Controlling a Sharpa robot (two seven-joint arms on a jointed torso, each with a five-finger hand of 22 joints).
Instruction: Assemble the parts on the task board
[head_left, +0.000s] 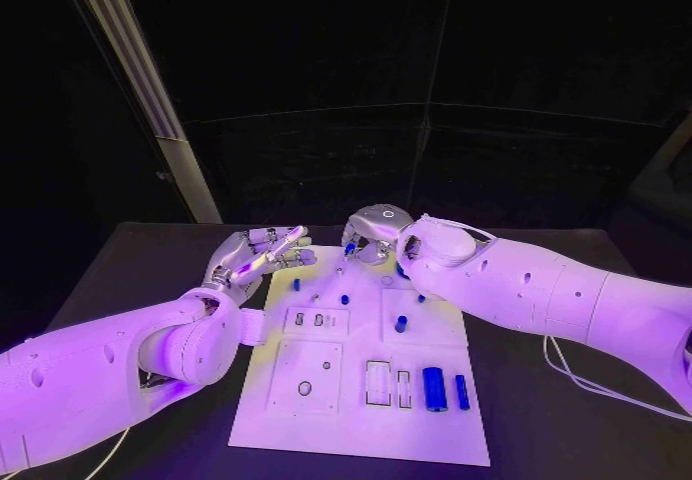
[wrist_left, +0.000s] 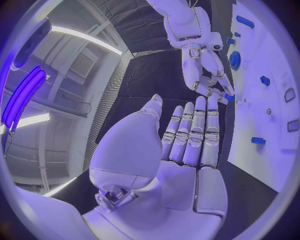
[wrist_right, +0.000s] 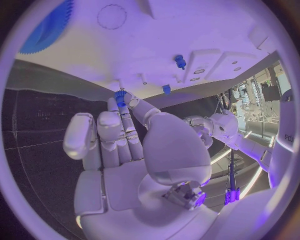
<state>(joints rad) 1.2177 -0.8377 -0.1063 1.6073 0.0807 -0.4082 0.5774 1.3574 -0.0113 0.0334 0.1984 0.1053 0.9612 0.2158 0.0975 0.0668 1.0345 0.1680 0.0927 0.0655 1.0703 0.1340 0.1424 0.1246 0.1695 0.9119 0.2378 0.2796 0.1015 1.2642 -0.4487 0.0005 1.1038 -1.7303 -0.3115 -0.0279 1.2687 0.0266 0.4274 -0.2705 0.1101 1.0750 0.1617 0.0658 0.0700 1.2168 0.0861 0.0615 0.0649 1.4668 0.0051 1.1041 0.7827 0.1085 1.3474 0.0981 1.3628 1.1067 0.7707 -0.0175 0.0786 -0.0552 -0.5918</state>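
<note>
Right now I see the task board lying lengthwise in the middle of the black table, with bare table on both long sides and at its near edge. My right hand is at the board's far edge, fingers bunched downward; in the right wrist view the fingertips pinch a small blue gear-like part right at the board's rim, so I read that hand as gripping the part. My left hand hovers off the board's far left corner, over bare table, fingers straight and side by side, palm empty; the left wrist view confirms it: flat hand, nothing held, board edge just beside the fingers. Both hands are near each other at the far end but apart. Near end of the board has the most free room: two blue cylinders lie side by side by the right edge, next to rectangular slots. Small blue pegs stand mid-board, another blue piece stands on a raised square plate. A blue gear lies on the board near the right hand.
</note>
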